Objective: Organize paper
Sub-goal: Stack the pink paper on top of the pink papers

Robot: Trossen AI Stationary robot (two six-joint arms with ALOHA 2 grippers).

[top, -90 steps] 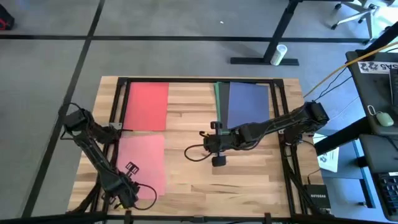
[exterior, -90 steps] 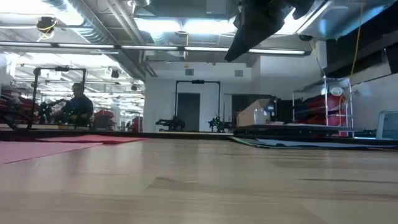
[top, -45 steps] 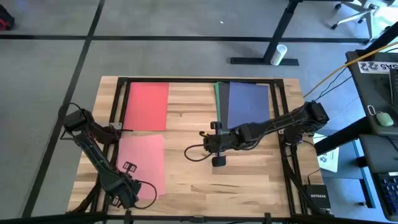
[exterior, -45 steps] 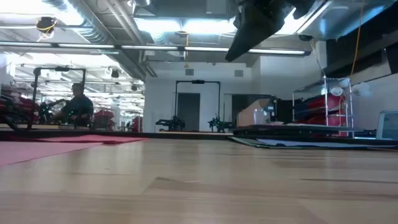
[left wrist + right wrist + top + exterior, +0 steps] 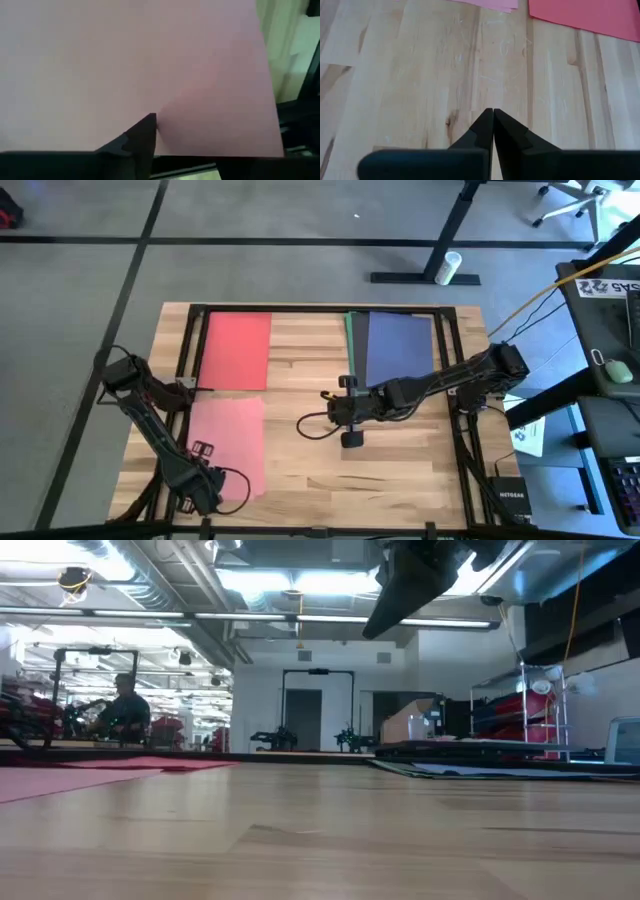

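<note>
Only the left gripper (image 5: 203,449) has shifted since the earlier pictures, creeping a little to the left in the high view over the pink sheet (image 5: 232,438); every sheet and the right arm lie as they did.

That pink sheet sits at the lower left of the wooden table (image 5: 300,470) in the high view. In the left wrist view it fills nearly the whole picture (image 5: 150,65), with one dark fingertip (image 5: 145,131) resting at its edge; I cannot tell whether the left fingers are spread or pinching the sheet.

Directly above it in the high view, nearly touching it, lies the red sheet (image 5: 237,350), in the upper left part of the table. In the upper right part lies the blue sheet (image 5: 398,345), stacked on a green sheet (image 5: 350,340) whose edge peeks out along its left side.

At the centre of the high view, between the two groups of paper, the right gripper (image 5: 350,410) hangs over bare wood, holding nothing. In the right wrist view its fingers (image 5: 485,127) are pressed together to a point above the planks, with corners of the pink sheet (image 5: 492,4) and the red sheet (image 5: 585,15) along the top edge.

In the low view a person (image 5: 125,705) sits far off at the left of the frame, in the room beyond the table.
</note>
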